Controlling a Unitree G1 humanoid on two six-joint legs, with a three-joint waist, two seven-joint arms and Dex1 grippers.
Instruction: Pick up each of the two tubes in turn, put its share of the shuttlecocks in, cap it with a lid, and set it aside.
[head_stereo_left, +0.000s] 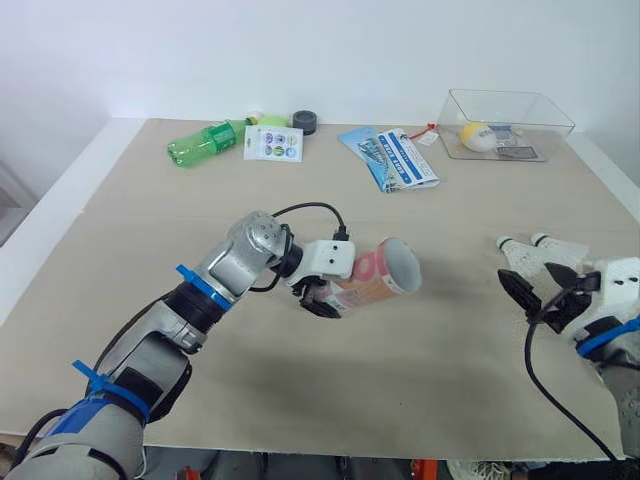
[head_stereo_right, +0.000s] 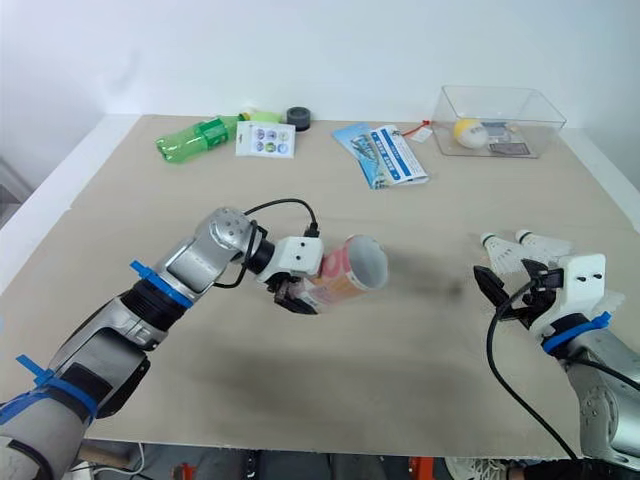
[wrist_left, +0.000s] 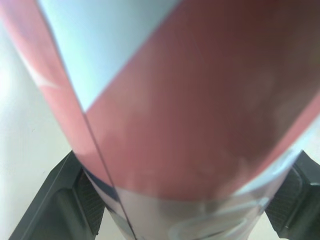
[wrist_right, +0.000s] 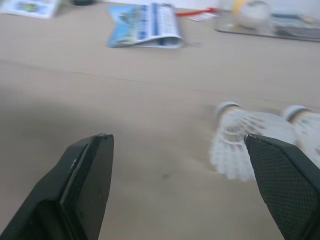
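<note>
Middle of table: tube lying sideways in left gripper (mouth toward the right), seemingly lifted off the surface. Right side: two shuttlecocks side by side, just beyond right gripper. Back row, left to right: bottle on its side, card just beside it, lid behind the card, booklet, box with ball in it.

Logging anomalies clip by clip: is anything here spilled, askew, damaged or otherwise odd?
Nothing looks damaged or spilled. The green plastic bottle lies on its side at the far side, and two shuttlecocks lie loose beside the open right gripper. The left gripper holds the tube tilted and uncapped, which suits loading.
</note>
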